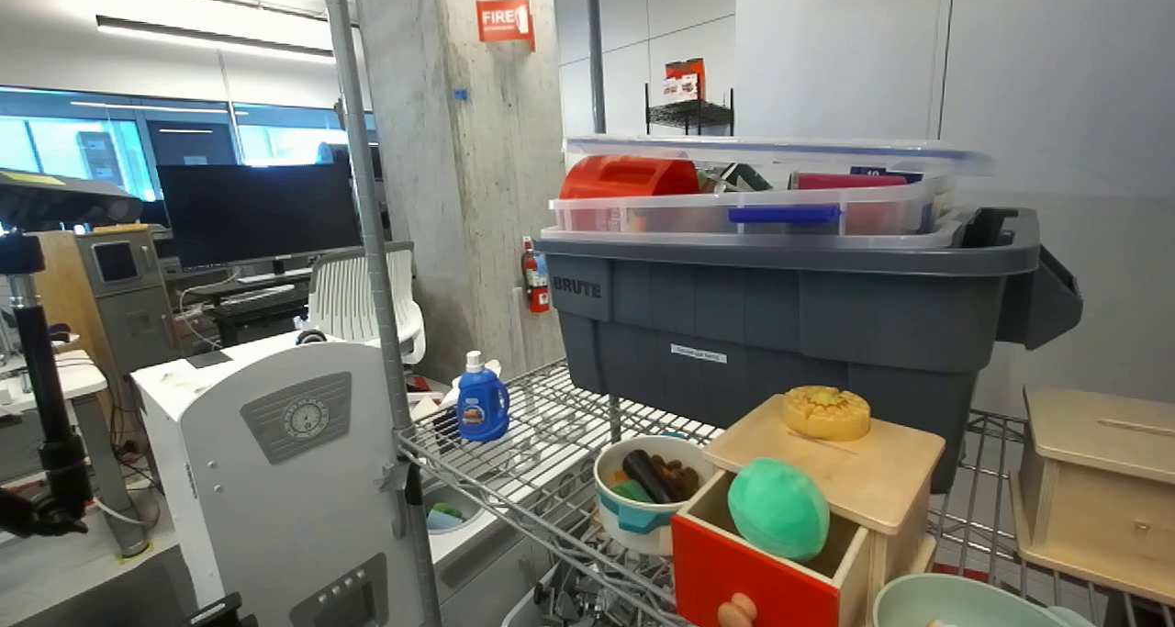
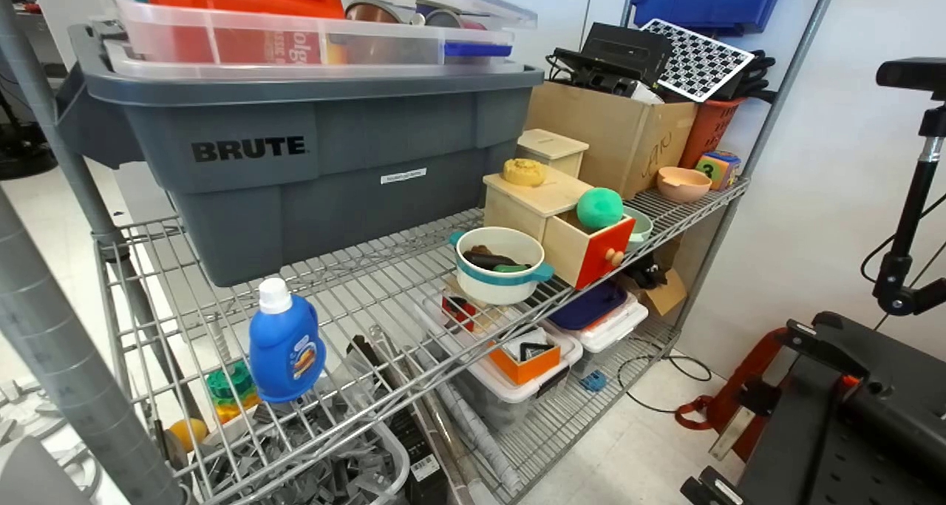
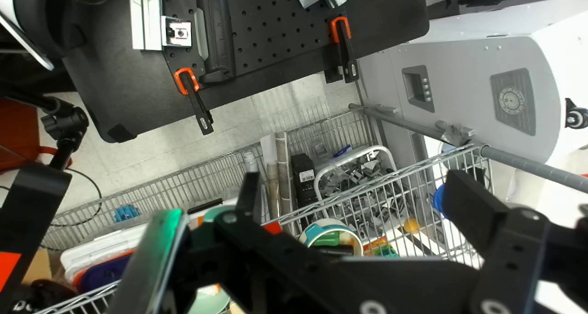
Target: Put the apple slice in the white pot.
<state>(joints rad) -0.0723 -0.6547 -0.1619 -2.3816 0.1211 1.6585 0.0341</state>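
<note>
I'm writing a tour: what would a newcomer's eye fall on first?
Likely the big grey bin, upper left in an exterior view, then the green ball in the open red-fronted drawer. The blue bottle stands left of it in both exterior views. In the wrist view, the end effector gapes open.

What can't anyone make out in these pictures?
Small cream-white piece with orange-red edge: partly covered in the wrist view by the blurred black pincer.
Inside of the red-fronted wooden drawer: partly hidden by the round green ball in both exterior views.
White label on the grey plastic bin: too small to read, both exterior views.
Pale wooden box, an exterior view: cut off by the right edge.
</note>
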